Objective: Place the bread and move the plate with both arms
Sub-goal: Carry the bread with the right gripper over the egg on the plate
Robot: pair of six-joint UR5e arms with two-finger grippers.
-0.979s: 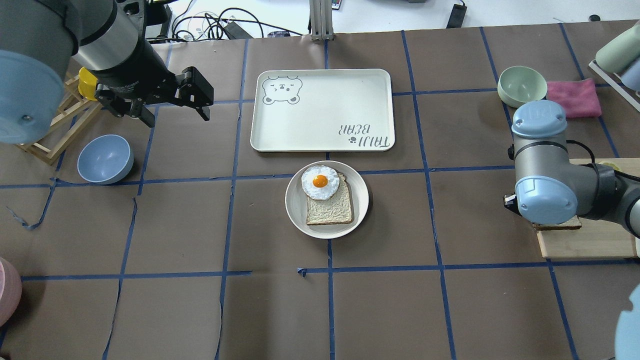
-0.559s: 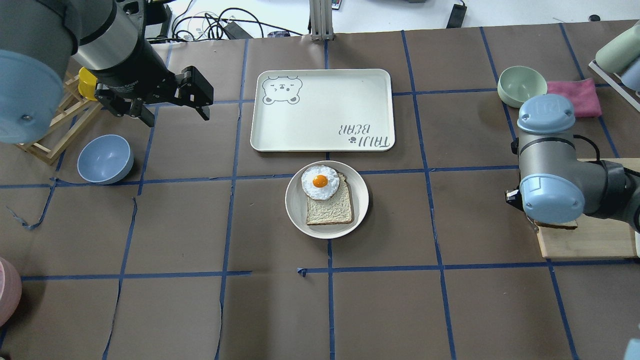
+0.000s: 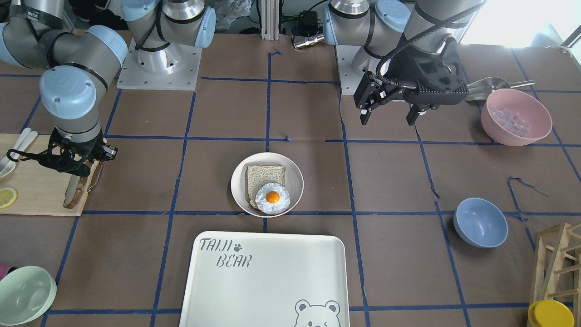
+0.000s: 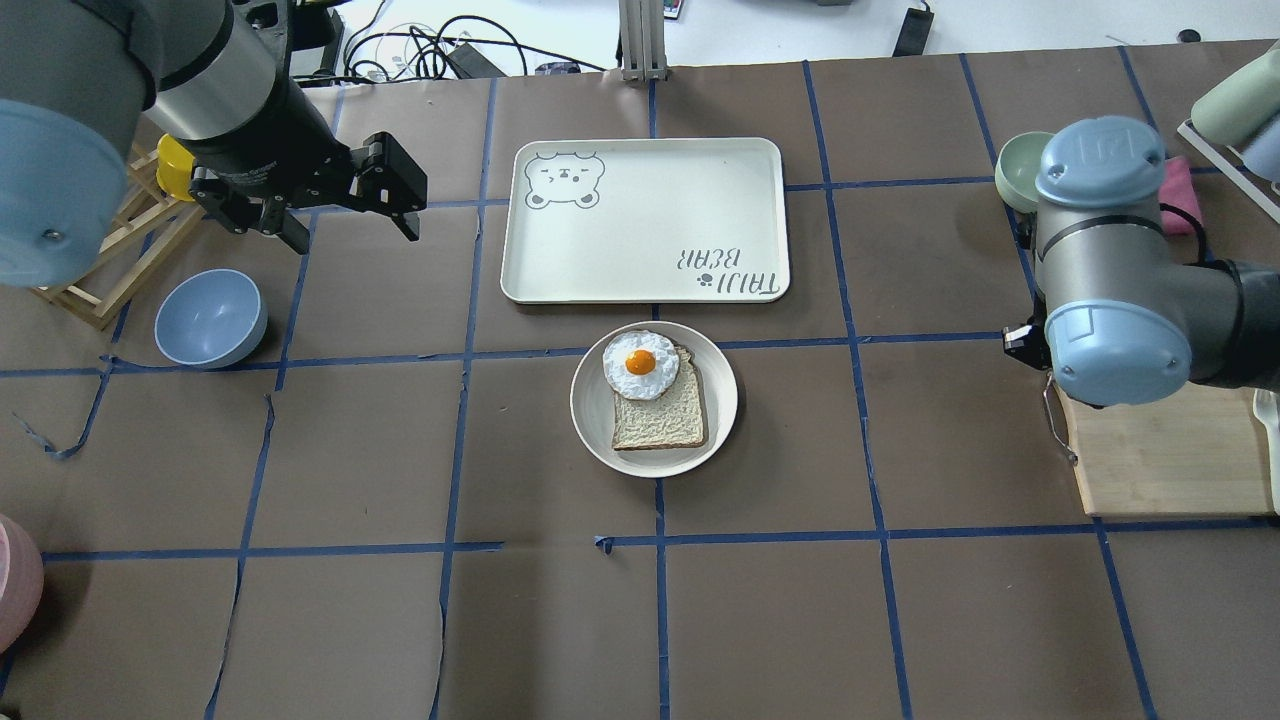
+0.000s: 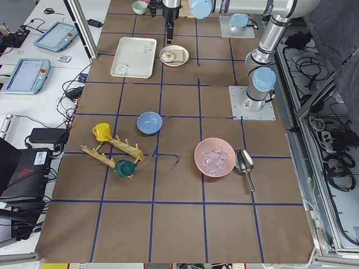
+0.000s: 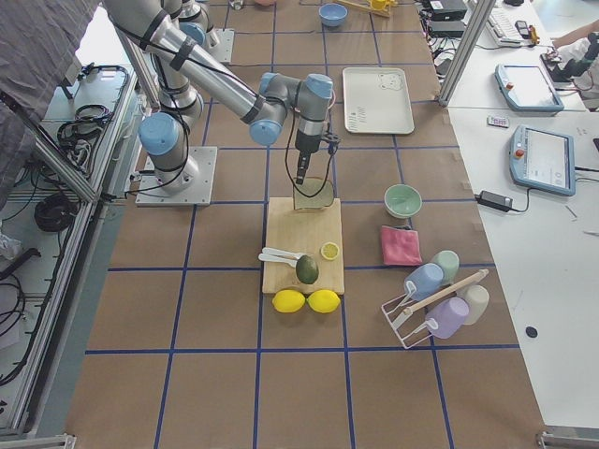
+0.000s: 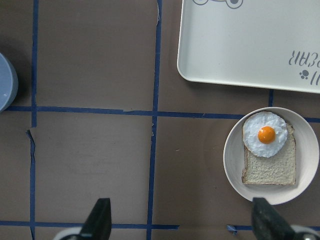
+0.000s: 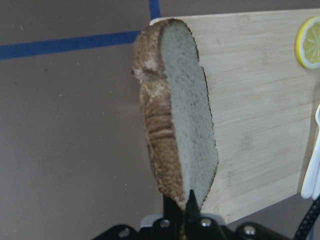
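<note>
My right gripper [image 8: 185, 212] is shut on the bread [image 8: 185, 115], a pale slice with a dark brown crust. It holds the slice upright on edge just above the wooden cutting board [image 8: 250, 100]. The front view shows the bread [image 3: 75, 193] hanging below this gripper [image 3: 77, 175]. In the overhead view my wrist hides it. The round cream plate [image 4: 590, 420] sits mid-table with a tan toast slice [image 4: 660, 420] and a fried egg [image 4: 640, 364] on it. My left gripper [image 4: 355, 240] is open and empty, above the table far to the plate's left.
The white bear-print tray [image 4: 645, 220] lies just beyond the plate. A blue bowl [image 4: 210, 318] and a wooden rack [image 4: 110, 260] are at the left. A green bowl [image 3: 25, 295] and a pink cloth [image 6: 402, 245] sit past the cutting board [image 4: 1170, 460]. A pink bowl [image 3: 515, 116] is in the front view.
My right arm has risen and swung away from me. The bread that lay on the board's near corner has been lifted and is now hidden under the wrist. The left arm has not moved.
</note>
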